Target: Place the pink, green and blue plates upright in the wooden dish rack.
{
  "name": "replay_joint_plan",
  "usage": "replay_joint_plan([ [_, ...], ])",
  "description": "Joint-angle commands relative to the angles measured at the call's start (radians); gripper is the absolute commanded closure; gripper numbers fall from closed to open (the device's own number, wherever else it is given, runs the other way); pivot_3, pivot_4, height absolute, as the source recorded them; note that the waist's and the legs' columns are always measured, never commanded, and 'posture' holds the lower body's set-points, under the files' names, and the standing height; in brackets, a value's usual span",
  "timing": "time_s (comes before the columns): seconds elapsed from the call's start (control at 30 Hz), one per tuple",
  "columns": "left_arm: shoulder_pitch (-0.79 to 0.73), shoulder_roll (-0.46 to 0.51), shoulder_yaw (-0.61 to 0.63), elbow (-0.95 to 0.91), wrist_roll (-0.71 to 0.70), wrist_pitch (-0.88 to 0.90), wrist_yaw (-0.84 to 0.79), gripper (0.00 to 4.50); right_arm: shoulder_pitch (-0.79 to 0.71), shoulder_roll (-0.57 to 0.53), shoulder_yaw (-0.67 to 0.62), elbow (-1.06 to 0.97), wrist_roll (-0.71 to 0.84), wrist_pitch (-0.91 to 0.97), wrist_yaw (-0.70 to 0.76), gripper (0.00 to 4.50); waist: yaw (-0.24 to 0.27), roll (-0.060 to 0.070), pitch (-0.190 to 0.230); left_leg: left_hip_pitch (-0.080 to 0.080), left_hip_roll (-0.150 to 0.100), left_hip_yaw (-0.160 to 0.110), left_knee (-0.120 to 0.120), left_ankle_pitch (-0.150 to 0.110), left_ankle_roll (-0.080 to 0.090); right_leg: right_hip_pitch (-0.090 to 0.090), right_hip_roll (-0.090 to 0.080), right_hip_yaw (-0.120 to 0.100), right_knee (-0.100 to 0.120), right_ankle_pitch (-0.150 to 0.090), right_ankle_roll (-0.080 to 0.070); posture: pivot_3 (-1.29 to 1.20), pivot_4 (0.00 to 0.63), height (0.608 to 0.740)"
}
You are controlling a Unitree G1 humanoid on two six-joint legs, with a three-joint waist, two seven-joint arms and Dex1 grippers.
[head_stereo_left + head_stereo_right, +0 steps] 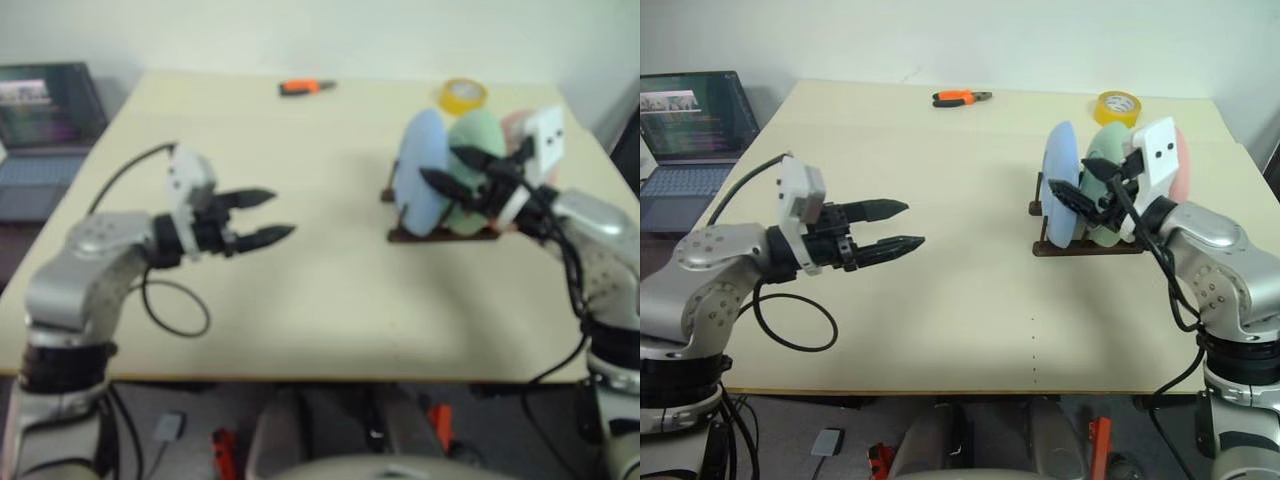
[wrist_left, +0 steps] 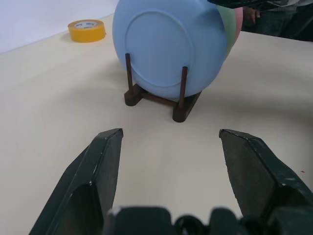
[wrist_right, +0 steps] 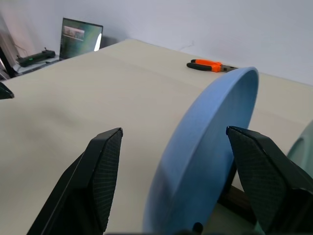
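The wooden dish rack (image 1: 1090,247) stands on the right side of the table and holds all three plates upright. The blue plate (image 1: 1061,185) is nearest the table's middle, the green plate (image 1: 1102,165) behind it, and the pink plate (image 1: 1181,165) at the far right, mostly hidden by my right wrist. My right gripper (image 1: 1072,176) is open, its fingers straddling the blue plate's rim (image 3: 205,147) without pressing on it. My left gripper (image 1: 912,224) hovers open and empty over the table's left-middle, pointing toward the rack (image 2: 178,110).
A yellow tape roll (image 1: 1118,107) lies behind the rack. Orange-handled pliers (image 1: 960,97) rest near the table's far edge. An open laptop (image 1: 690,125) sits on a lower surface off the table's left side.
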Motion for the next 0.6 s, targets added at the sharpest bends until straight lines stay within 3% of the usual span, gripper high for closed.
replay_joint_plan([
  [0.03,-0.026,0.002,0.007,-0.014,0.004,-0.022,-0.005,1.04,-0.011,-0.028,-0.034,-0.036,-0.017,-0.029,0.020,0.81,0.000,0.000,0.000,0.000,0.000,0.000,0.000,0.000,0.000,0.000,0.000,0.000,0.000,0.000,0.000,0.00,0.150,0.740],
  [0.43,-0.038,0.002,0.005,0.009,0.012,-0.036,-0.021,1.04,-0.007,-0.108,-0.091,-0.051,-0.007,-0.033,0.104,0.81,0.000,0.000,0.000,0.000,0.000,0.000,0.000,0.000,0.000,0.000,0.000,0.000,0.000,0.000,0.000,0.00,0.150,0.740],
  [0.5,-0.043,0.007,0.015,0.012,0.008,-0.039,-0.026,1.04,-0.010,-0.146,-0.146,-0.039,0.040,-0.040,0.172,0.81,0.001,0.000,0.000,0.000,0.000,0.000,0.000,0.000,0.000,0.000,0.000,0.000,0.000,0.000,0.000,0.00,0.150,0.740],
  [0.6,-0.034,0.029,0.042,0.018,0.004,-0.049,-0.046,1.04,-0.067,-0.178,-0.309,0.040,0.239,0.006,0.263,0.81,0.002,0.000,0.000,0.000,0.000,0.000,0.000,0.000,0.000,0.000,0.000,0.000,0.000,0.000,0.000,0.00,0.150,0.740],
])
